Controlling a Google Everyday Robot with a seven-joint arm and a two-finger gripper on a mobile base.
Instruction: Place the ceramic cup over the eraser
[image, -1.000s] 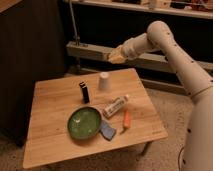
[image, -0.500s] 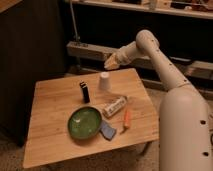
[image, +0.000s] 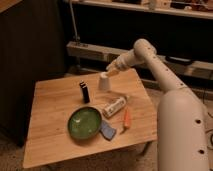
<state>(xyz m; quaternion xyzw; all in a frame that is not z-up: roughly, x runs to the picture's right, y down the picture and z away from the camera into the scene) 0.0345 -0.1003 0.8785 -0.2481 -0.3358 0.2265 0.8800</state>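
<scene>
The ceramic cup (image: 104, 82) is small, white and tapered, standing mouth down near the far edge of the wooden table (image: 50, 135). The eraser (image: 84, 92) is a small black upright block a little left of and in front of the cup. My gripper (image: 109, 72) is at the end of the white arm reaching in from the right, above the cup's top and still several centimetres clear of it.
A green plate (image: 84, 122) lies in front of the eraser. A blue-grey pad (image: 107, 131) lies at the plate's right rim. A white printed tube (image: 115, 106) and an orange marker (image: 126, 119) lie to the right. A dark cabinet (image: 30, 55) stands left.
The arm has swung left and down toward the table. The gripper has gone from high right of the cup to several centimetres above its top. The objects on the table have not moved.
</scene>
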